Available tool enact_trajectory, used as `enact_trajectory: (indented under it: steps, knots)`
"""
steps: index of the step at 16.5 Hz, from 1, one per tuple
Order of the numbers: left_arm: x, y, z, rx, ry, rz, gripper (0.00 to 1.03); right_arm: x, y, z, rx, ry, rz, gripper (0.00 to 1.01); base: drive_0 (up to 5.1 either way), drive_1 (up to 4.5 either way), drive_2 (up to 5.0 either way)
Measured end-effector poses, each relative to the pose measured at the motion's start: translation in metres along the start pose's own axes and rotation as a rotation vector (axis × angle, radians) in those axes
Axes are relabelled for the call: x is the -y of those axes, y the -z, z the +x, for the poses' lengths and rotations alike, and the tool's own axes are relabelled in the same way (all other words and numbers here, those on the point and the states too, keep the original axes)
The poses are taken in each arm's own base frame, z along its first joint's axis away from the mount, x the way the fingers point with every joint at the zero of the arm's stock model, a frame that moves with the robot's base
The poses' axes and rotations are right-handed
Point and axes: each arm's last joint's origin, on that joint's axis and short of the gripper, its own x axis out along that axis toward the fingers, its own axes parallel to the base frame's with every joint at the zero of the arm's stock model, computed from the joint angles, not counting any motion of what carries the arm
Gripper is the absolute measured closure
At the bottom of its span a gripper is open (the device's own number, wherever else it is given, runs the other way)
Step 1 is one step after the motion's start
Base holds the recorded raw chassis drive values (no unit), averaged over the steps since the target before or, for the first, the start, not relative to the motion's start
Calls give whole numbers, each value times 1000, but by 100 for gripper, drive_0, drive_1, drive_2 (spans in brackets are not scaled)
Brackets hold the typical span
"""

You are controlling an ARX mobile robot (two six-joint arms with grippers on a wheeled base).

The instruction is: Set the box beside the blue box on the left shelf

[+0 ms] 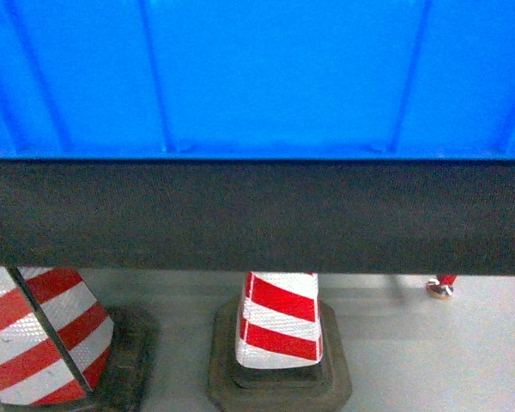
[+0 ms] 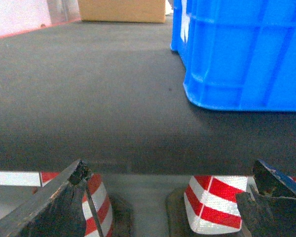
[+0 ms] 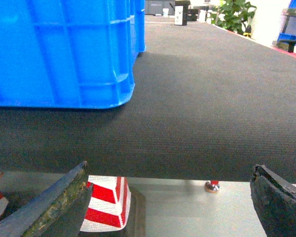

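Head view: box [image 1: 257,77] sits on the dark belt [image 1: 257,219] dead ahead, above and between left gripper [image 2: 167,197] and right gripper [image 3: 170,197], both spread wide, empty, equally near.

A dark belt [image 1: 257,215] is seen spanning the head view, with a grey floor [image 1: 395,343] below it. Two red-and-white cones [image 1: 279,330] [image 1: 43,339] are set on dark bases under its edge. A cardboard box [image 2: 122,10] and a potted plant [image 3: 235,15] are seen far back.
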Motion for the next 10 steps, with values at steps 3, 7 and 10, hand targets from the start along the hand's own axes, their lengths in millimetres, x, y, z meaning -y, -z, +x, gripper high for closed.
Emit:
enact_trajectory:
  steps: [3,7,10]
  knots:
    - [0,0,0,-1,0,0,5,0,0,0,-1,0,0,3,0,0,0]
    - [0,0,0,-2,0,0,5,0,0,0,1,0,0,3,0,0,0]
    - [0,0,0,5,1,0,5,0,0,0,5,0,1,3,0,0,0]
